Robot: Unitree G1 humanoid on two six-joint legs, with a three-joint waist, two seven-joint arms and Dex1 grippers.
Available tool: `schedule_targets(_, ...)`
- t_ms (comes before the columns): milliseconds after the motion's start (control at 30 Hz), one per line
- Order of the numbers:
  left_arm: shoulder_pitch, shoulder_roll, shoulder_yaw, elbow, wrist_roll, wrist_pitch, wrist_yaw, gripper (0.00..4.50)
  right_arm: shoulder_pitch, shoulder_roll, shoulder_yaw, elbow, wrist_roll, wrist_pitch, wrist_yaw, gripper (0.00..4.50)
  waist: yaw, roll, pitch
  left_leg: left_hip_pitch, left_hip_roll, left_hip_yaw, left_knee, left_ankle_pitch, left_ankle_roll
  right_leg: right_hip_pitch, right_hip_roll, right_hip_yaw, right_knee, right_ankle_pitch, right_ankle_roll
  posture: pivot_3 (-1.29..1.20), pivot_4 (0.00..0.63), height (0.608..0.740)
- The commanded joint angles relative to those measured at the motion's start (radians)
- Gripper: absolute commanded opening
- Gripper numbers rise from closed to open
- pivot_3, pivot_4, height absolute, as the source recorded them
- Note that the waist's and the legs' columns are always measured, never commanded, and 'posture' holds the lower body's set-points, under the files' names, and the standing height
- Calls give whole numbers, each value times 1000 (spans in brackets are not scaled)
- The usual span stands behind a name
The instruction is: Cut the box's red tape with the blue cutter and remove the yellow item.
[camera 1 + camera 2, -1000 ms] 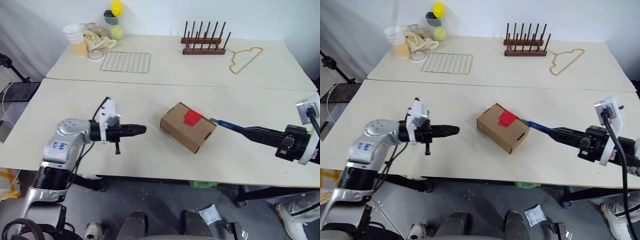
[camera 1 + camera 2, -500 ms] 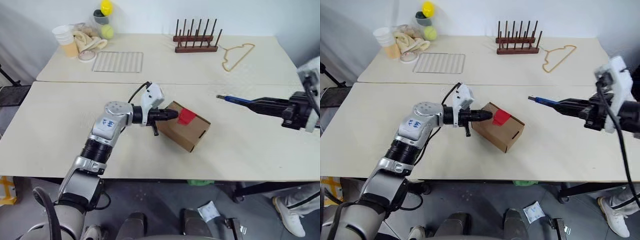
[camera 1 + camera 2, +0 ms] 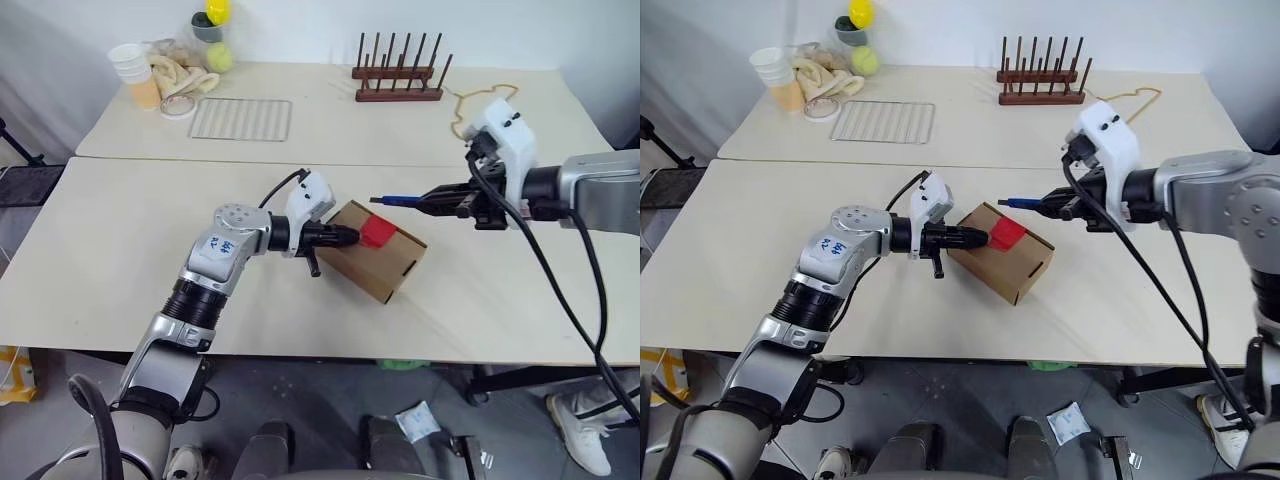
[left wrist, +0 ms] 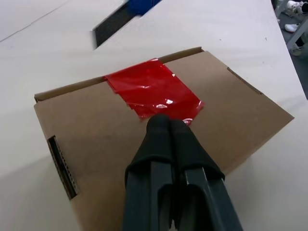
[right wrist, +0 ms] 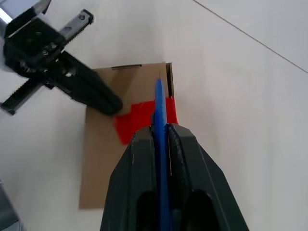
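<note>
Black-fingered left gripper (image 3: 350, 236) presses its closed jaws onto the red tape (image 3: 378, 233) atop the brown box (image 3: 375, 256), which sits mid-way on the pale surface (image 3: 120, 250), while to the right the right gripper (image 3: 432, 201) clamps the blue cutter (image 3: 397, 200), blade hovering just above the tape.
</note>
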Motion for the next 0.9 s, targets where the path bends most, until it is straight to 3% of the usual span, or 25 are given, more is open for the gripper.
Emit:
schedule_targets(33,-8,5,-8,-29,3,30,-2,0,-36,11,17,8,-85,-15,45,102,-1,0,0,0,0,0,0,0,0,0,0,0,0,0,0,0,150,740)
schedule_targets(367,-3,11,-5,-78,-16,108,-25,0,-35,53,92,76,-283,-111,189,102,-4,0,0,0,-1,1,5,0,0,0,0,0,5,0,0,0,150,740)
schedule_targets(900,8,24,1,-84,-13,133,-16,0,16,64,86,60,-403,-138,326,102,-4,0,0,0,-1,1,6,0,0,-1,0,0,8,0,0,0,150,740)
